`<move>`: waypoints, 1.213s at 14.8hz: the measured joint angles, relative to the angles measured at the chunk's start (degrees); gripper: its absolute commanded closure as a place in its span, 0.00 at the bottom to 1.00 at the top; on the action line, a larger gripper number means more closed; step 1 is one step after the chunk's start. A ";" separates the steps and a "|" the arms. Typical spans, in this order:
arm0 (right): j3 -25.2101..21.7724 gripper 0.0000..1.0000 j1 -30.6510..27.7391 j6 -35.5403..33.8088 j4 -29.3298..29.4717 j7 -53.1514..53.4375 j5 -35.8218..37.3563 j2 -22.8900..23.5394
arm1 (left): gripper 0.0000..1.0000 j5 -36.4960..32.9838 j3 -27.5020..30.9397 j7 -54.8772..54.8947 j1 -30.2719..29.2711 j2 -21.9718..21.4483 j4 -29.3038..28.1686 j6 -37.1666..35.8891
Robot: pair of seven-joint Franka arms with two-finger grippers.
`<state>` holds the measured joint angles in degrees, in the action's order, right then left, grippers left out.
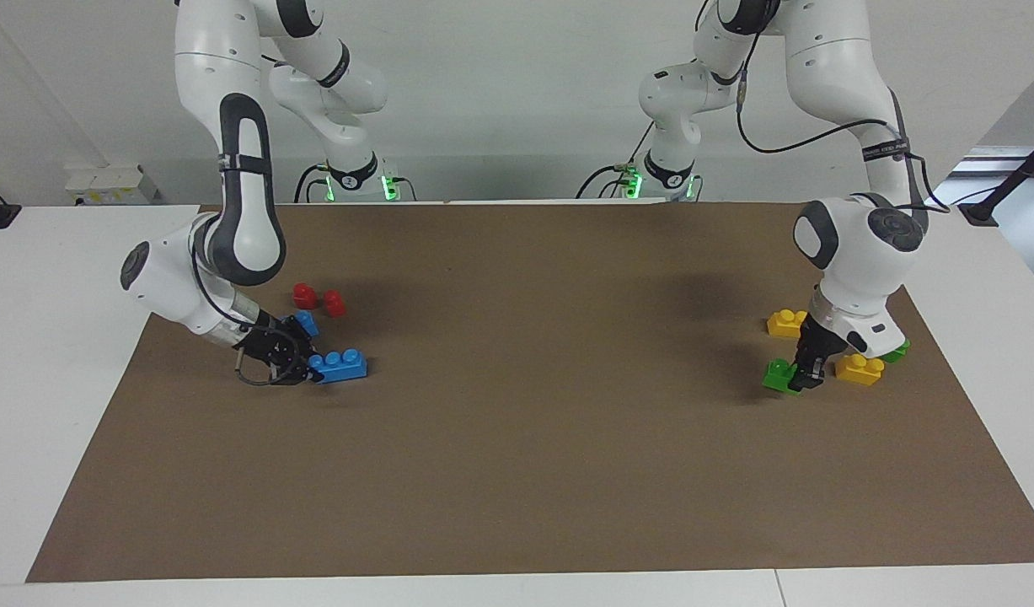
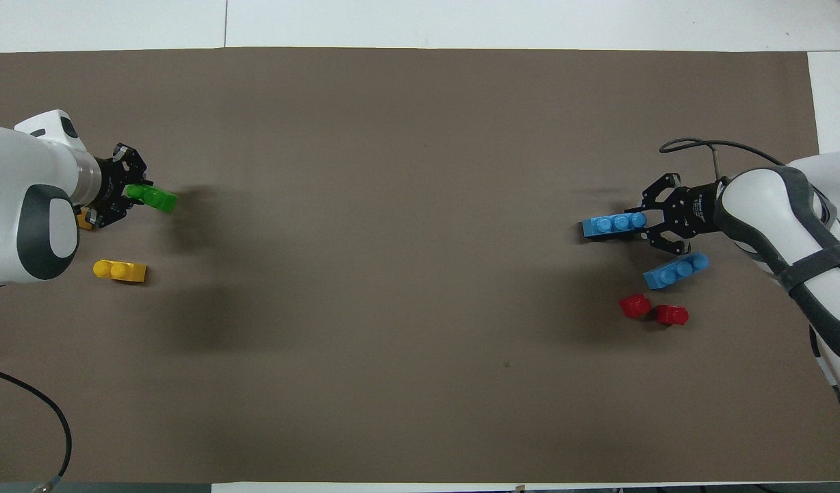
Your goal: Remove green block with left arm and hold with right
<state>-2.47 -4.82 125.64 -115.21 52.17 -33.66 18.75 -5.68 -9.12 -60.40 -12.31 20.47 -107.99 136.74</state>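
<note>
The left gripper point(image 1: 807, 371) was down at the left arm's end of the brown mat point(image 1: 517, 472), fingers clamped on the green block point(image 1: 779, 375), which looked tipped and just off the mat. A yellow brick point(image 1: 859, 369) sat at the block's three o'clock in the facing view, another yellow brick point(image 1: 786, 323) at twelve. A second green brick point(image 1: 897, 350) peeked out past the wrist. At the right arm's end, the right gripper point(image 1: 302, 367) was low, fingers opening around the end of a blue brick point(image 1: 341, 366). Another blue brick point(image 2: 676, 270) lay nearer the robots, with two red blocks point(image 1: 318, 299) at its twelve o'clock.
</note>
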 measured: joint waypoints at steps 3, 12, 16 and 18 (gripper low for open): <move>0.09 0.00 0.04 -2.32 0.80 -0.14 1.07 -0.43 | 1.00 -0.02 -0.02 0.27 -0.20 1.93 0.93 1.46; 0.88 0.00 3.68 -23.70 16.28 -7.83 19.92 -10.27 | 0.00 -0.04 -0.03 3.52 -0.21 2.74 1.25 2.87; 1.04 0.00 6.50 -27.09 18.88 -19.55 26.44 -15.73 | 0.00 -0.06 -0.03 7.32 -0.21 2.19 2.91 2.45; 1.14 0.00 8.20 -28.31 19.09 -26.95 28.85 -18.36 | 0.00 -0.08 -0.16 9.91 -0.19 0.79 3.70 0.21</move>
<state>-1.33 3.38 97.33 -96.13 25.22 -4.80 0.40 -5.76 -9.29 -50.48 -12.50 21.26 -104.28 136.95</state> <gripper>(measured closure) 0.000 0.000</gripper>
